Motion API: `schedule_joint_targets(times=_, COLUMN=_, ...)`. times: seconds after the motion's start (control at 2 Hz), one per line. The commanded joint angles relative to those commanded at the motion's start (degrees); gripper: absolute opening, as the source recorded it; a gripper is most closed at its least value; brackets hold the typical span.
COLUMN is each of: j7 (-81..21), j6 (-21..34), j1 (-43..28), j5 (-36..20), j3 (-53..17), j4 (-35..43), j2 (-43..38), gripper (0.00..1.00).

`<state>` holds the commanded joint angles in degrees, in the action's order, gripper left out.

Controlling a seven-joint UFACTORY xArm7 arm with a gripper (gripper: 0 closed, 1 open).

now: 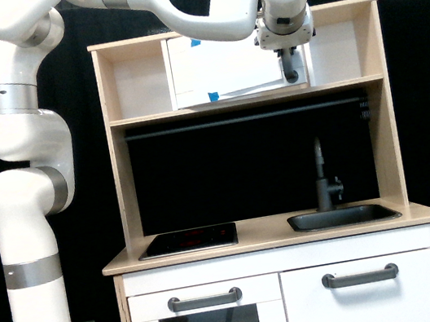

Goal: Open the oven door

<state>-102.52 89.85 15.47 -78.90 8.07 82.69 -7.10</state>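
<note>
The oven door is the wide white panel in the top shelf of the toy kitchen, with blue tape pieces on it. Its vertical grey bar handle runs along its right edge. The door's bottom edge slants, so it stands slightly ajar. My gripper comes down from the white wrist onto the top of that handle and looks shut on it; the fingers are mostly hidden by the wrist.
Open wooden compartments flank the door at left and right. Below are a black hob, a dark sink with a faucet, and two lower white doors with horizontal handles. The arm's base column stands at the exterior view's left.
</note>
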Motion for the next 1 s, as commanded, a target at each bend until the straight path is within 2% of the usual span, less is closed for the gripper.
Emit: schedule_joint_targets(times=1.0, j7=0.74, j6=0.95, j1=0.34, j5=-0.11, j3=-0.44, j4=-0.87, j2=1.79, gripper=0.0)
